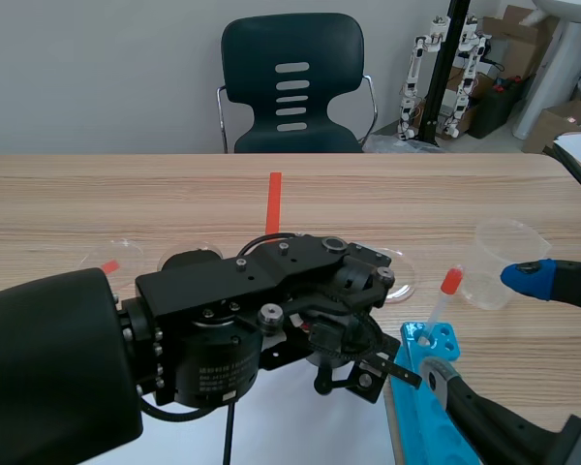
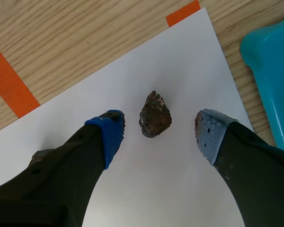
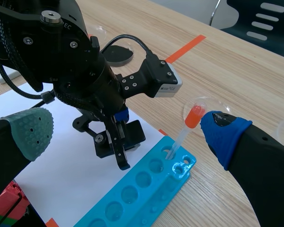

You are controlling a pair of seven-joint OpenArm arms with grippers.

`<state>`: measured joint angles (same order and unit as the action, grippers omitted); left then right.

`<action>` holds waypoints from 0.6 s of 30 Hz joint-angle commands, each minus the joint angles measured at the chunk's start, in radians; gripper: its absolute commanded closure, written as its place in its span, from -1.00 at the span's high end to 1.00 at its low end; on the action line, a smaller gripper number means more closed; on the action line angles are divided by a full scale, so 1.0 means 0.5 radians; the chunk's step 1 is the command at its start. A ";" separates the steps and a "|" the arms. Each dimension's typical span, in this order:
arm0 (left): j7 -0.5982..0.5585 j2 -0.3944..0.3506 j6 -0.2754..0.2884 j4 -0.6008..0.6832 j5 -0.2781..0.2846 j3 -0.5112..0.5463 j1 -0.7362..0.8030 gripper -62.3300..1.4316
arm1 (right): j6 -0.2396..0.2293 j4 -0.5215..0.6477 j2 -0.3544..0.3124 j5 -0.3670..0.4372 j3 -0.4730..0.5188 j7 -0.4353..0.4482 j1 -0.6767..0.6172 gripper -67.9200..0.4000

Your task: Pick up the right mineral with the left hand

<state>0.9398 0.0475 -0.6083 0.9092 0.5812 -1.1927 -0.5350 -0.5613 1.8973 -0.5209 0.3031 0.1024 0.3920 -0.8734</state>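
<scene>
A dark brown, rough mineral (image 2: 155, 115) lies on white paper (image 2: 180, 56). My left gripper (image 2: 158, 135) hangs open just above it, with the blue pad (image 2: 111, 135) on one side of the stone and the grey-blue pad (image 2: 208, 135) on the other, neither touching it. In the scene view the left arm (image 1: 242, 320) reaches past the middle and hides the mineral. The right wrist view also shows the left gripper (image 3: 114, 142) pointing down at the paper. My right gripper (image 3: 128, 132) is open and holds nothing; its blue pad (image 1: 528, 278) shows at the scene view's right.
A teal tube rack (image 1: 436, 407) lies just right of the paper and holds a test tube with a red cap (image 1: 449, 282). Behind it stands a clear plastic cup (image 1: 504, 262). Clear petri dishes (image 1: 399, 273) rest farther back. A chair (image 1: 292, 87) stands across the table.
</scene>
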 commanded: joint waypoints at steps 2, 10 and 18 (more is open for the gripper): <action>-0.011 0.034 -0.005 0.034 0.005 0.002 -0.028 -0.05 | 0.001 0.030 0.000 0.028 -0.002 0.029 0.013 1.00; -0.016 0.038 -0.005 0.034 0.005 0.002 -0.027 -0.42 | 0.001 0.030 0.000 0.028 -0.002 0.029 0.013 1.00; -0.016 0.038 -0.005 0.034 0.005 0.002 -0.027 -0.56 | 0.001 0.030 0.000 0.028 -0.002 0.029 0.013 1.00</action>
<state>0.9371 0.0475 -0.6086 0.9092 0.5808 -1.1927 -0.5350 -0.5613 1.8973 -0.5209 0.3031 0.1024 0.3920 -0.8734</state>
